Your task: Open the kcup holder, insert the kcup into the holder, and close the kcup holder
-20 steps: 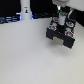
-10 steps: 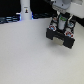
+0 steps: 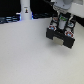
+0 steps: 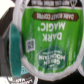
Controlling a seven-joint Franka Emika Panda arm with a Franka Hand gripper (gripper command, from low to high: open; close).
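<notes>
The kcup holder (image 3: 60,36) is a black boxy unit at the exterior view's upper right, with pods showing in its round slots on top. My gripper (image 3: 62,19) hangs right above it, and a bit of green shows between the fingers. In the wrist view the kcup (image 4: 50,37) fills nearly the whole picture: a green foil top printed "Dark Magic", very close to the camera and tilted. The jaws look shut on it, with a finger's teal pad showing at the left edge beside the pod.
Pods with red and dark tops (image 3: 70,33) sit in the holder's slots. A white bottle-like object (image 3: 25,9) stands at the back, on the exterior view's left. The pale table (image 3: 30,57) spreads in front of the holder.
Almost nothing. The gripper stays over the holder with the green pod and has sunk only slightly, if at all.
</notes>
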